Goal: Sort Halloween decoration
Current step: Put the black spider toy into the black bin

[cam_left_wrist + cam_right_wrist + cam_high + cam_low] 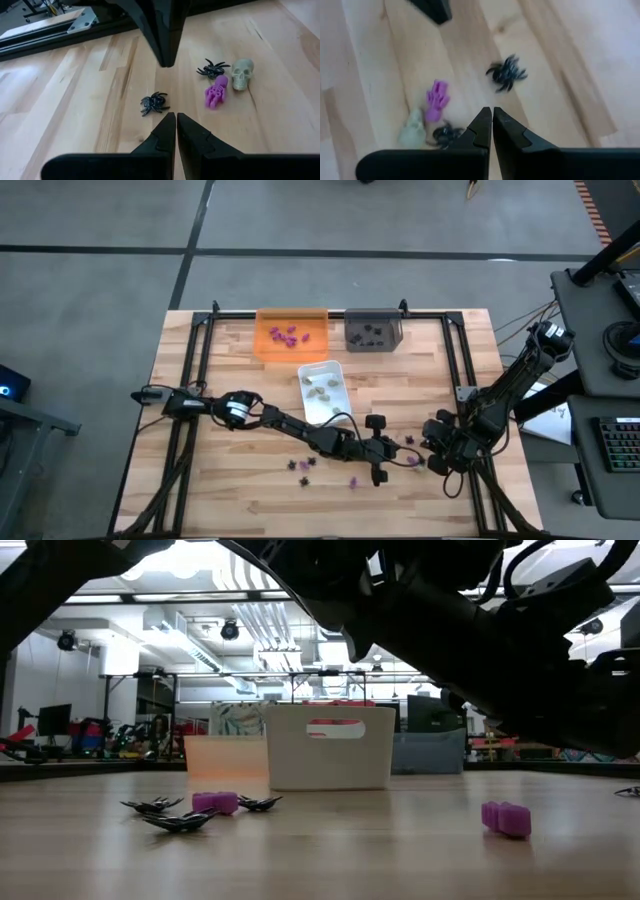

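Overhead, both arms reach low over the near right part of the wooden table (230, 345). Left gripper (384, 450): extended across from the left, fingers pressed together, holding nothing. Right gripper (437, 448): coming in from the right edge, just beside the left one, fingers likewise closed and empty.

Trays, far side of the table: an orange tray (264, 345) with purple pieces inside; a grey tray (349, 330) beside it with black pieces; a white tray (337, 375) nearer the middle with pale beige pieces.

Loose pieces between and around the grippers, as seen from the left wrist: a black spider (154, 102) lying alone on the wood just ahead of the closed fingertips (169, 126); farther off, a tight cluster of a second spider (212, 68), a purple skeleton (216, 92) and a pale skull (242, 73), the three touching or nearly so. The right wrist view shows the same group from the opposite side: the lone spider (507, 73) apart, the skeleton (437, 100), skull (414, 130) and second spider (446, 133) close to that gripper's closed tips.

More loose pieces lie nearer the front edge, left of the grippers: three dark pieces (300, 464) and two purple pieces (354, 481). The low view shows black spiders (180, 820) beside a purple piece (215, 802), and another purple piece (505, 818) well apart to the right.
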You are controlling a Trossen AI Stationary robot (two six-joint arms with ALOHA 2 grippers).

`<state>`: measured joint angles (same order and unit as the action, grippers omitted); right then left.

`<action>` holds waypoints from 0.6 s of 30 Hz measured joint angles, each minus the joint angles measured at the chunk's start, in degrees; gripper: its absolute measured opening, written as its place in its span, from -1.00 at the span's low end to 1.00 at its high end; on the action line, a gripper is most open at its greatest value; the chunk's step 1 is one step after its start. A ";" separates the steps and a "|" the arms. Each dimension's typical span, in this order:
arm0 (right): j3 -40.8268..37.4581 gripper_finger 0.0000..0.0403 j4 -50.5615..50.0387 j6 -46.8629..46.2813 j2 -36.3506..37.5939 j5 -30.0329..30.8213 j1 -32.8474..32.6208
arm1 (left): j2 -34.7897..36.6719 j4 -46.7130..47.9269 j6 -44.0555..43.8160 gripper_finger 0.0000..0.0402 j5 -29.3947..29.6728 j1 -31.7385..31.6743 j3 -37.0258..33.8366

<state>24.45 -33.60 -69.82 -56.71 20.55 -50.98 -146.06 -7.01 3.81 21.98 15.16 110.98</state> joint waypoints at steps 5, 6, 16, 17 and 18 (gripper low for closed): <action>0.00 -0.95 0.04 -0.37 0.00 -2.53 0.00 | 0.00 -0.04 -0.02 -1.00 -0.02 -0.04 0.00; 0.00 -0.95 0.06 -0.62 0.00 -2.52 0.00 | 0.00 -0.02 -0.02 -1.00 -0.02 -0.04 -0.01; 0.24 -0.95 -0.24 0.62 0.02 -1.70 0.00 | 0.00 -0.59 -0.04 -1.00 -0.04 0.26 -0.02; 0.24 -0.95 -0.69 0.05 0.02 -1.05 0.00 | 0.00 -0.61 -0.04 -1.00 -0.04 0.26 -0.02; 0.19 -0.95 -0.94 -0.51 0.02 -0.20 0.02 | 0.02 -0.65 -0.04 -1.00 -0.04 0.24 -0.02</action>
<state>24.63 -34.54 -70.33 -56.69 20.35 -50.96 -146.04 -7.66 3.77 21.93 15.40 110.96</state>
